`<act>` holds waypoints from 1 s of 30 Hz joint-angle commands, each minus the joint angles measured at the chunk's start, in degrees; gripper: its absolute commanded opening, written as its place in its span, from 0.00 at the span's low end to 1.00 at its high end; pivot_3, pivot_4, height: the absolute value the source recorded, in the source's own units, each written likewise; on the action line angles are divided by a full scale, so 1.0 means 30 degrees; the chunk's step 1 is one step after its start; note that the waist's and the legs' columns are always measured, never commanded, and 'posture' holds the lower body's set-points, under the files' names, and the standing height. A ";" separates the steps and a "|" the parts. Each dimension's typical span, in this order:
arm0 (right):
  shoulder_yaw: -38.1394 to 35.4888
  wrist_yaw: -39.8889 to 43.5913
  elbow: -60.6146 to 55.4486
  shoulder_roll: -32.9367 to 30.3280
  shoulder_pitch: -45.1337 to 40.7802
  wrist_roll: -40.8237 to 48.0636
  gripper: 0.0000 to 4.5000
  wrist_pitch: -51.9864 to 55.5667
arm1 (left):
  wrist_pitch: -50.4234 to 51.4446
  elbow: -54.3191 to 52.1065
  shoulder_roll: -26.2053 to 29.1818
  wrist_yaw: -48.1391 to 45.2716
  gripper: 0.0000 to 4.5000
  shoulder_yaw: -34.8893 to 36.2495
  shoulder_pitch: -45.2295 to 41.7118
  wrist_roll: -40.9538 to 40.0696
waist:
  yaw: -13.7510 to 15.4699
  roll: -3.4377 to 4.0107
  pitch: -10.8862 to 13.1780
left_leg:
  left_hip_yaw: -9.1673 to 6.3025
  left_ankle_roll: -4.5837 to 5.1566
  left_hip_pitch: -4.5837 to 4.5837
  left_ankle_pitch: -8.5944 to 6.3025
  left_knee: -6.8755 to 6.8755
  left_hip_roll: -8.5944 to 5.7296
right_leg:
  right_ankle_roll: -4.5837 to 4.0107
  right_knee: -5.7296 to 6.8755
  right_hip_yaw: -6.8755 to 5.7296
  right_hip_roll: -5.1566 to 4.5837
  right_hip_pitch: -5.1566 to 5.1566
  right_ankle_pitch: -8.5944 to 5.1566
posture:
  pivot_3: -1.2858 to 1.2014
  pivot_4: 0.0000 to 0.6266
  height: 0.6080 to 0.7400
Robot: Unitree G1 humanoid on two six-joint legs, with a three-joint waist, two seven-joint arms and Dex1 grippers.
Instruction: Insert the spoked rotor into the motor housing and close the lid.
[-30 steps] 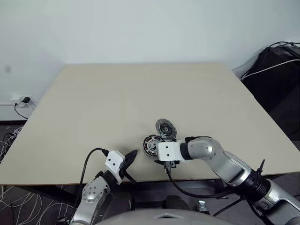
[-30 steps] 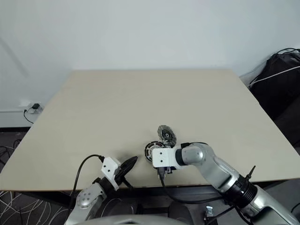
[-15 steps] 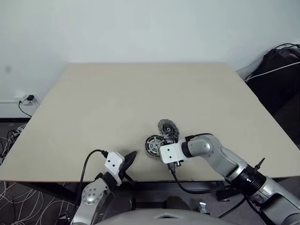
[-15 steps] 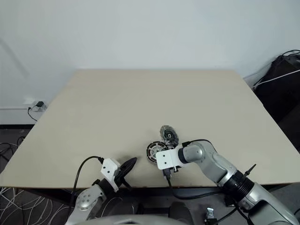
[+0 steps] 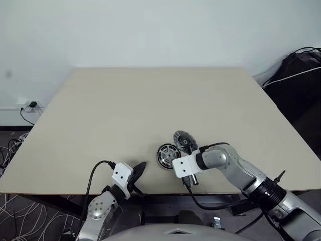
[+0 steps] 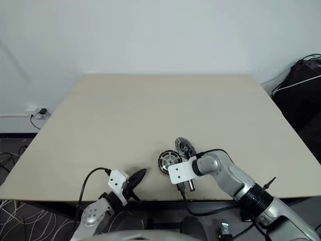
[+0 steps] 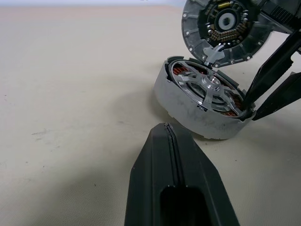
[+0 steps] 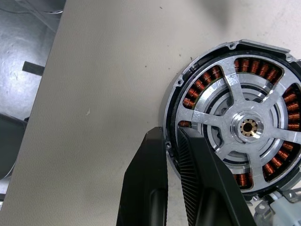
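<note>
Nearest to us, at the lower left of the head view, our left gripper rests by the near edge of the table with its two black fingers pressed together on nothing.

A little further in, at lower centre, our right gripper points down at the motor housing. Its fingers straddle the housing's near wall, one outside and one inside the rim, nearly together; we judge this a pinch on the wall, though we cannot confirm that both pads bear on metal.

The spoked rotor already sits in the housing, copper windings showing between its spokes. In the left wrist view it looks slightly tilted, so we judge it not fully seated. Both parts look like rigid, smooth metal, dense for their size and likely to slide on the tabletop. The thin rim is the only real handhold. The windings look delicate and are best left untouched.

Just beyond, touching or leaning on the housing's far side, the lid stands on edge, ribbed rim and dark centre facing us. Its ribbed edge should give grip.

The right arm covers part of the housing in the head views, and the right wrist view cuts off its far side. We cannot see what props the lid.
</note>
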 commanded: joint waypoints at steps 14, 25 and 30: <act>-0.3394 -0.1839 -0.6106 0.4410 0.1509 0.3216 0.02 1.4797 | -0.0100 -0.0393 -0.0171 -0.0180 0.00 -0.0164 -0.0383 -0.0069 | 0.0045 0.0003 0.0011 | -0.0005 -0.0001 -0.0024 -0.0002 -0.0016 0.0000 | -0.0041 0.0015 0.0004 -0.0001 -0.0037 0.0020 | 0.52 0.00 1.00; -0.3052 -0.3861 -0.6714 0.4748 0.0852 0.4898 0.02 1.7577 | 0.0017 -0.0422 -0.0187 -0.0209 0.00 -0.0216 -0.0400 -0.0063 | -0.0021 0.0006 0.0014 | -0.0003 -0.0001 -0.0032 -0.0003 -0.0016 -0.0002 | -0.0024 0.0012 -0.0003 -0.0059 -0.0042 -0.0012 | 0.52 0.00 1.00; -0.2720 -0.5271 -0.5465 0.5364 0.0532 0.4929 0.02 1.6904 | 0.0015 -0.0408 -0.0183 -0.0190 0.00 -0.0274 -0.0397 -0.0054 | -0.0076 0.0007 0.0015 | -0.0001 0.0000 -0.0034 -0.0003 -0.0016 -0.0004 | -0.0019 0.0012 -0.0003 -0.0056 -0.0044 -0.0008 | 0.52 0.00 1.00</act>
